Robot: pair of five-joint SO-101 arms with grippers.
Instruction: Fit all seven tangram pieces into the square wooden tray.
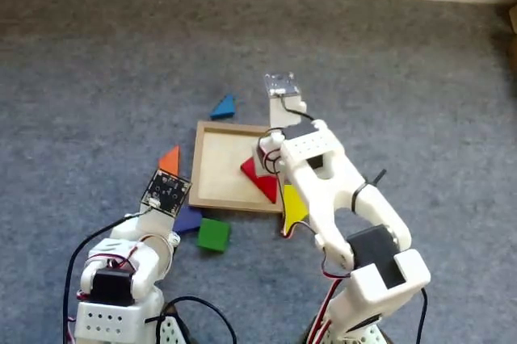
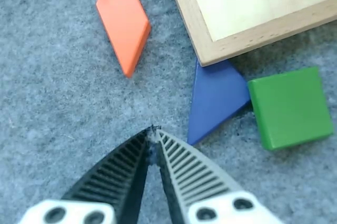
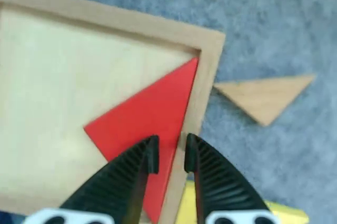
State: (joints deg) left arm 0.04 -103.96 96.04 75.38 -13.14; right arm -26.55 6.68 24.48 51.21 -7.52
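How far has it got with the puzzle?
Early days. Done: only the red triangle lies in the tray. In hand: nothing; the right gripper hangs over that triangle, slightly open, and the left gripper is shut and empty. Left: the orange piece, dark blue triangle, green square, yellow piece, light blue triangle and plain wooden triangle all lie on the carpet outside.
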